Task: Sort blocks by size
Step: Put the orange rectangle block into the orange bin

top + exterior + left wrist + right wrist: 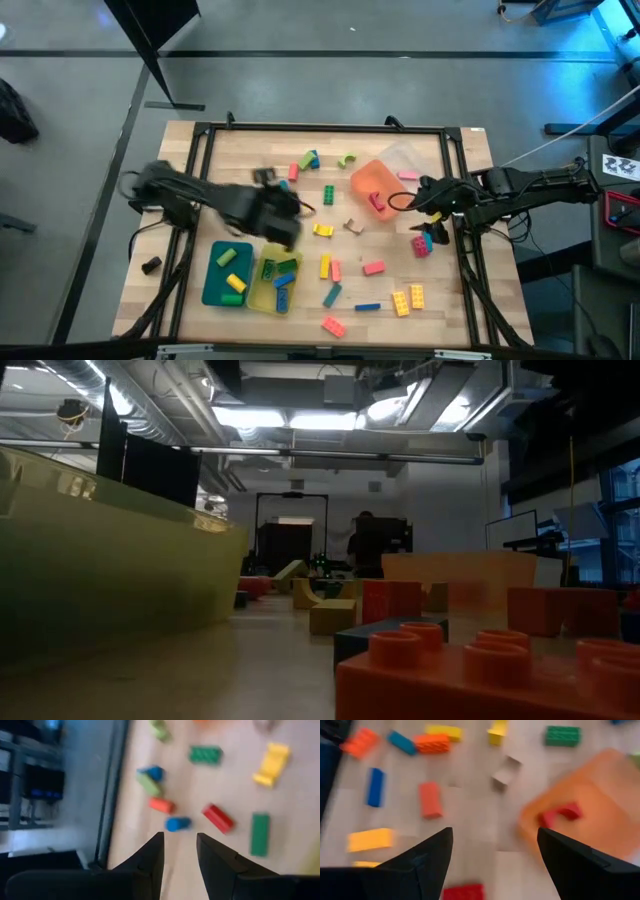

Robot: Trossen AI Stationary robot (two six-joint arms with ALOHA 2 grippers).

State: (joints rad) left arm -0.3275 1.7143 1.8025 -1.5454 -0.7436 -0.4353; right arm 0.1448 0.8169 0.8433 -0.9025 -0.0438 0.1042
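four trays (226,285), some twenty-odd blocks (372,267), two grippers (275,212).

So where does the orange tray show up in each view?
High: orange tray right of centre, beside the right gripper.
Low: pale orange wall right of centre, probably it.
Left wrist: not identifiable.
Right wrist: at right.
Shared landmark: the red block inside.

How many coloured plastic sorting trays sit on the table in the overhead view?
3. The teal plastic tray and yellow plastic tray sit side by side near the front-left; the orange plastic tray lies right of centre. A clear one may go unseen.
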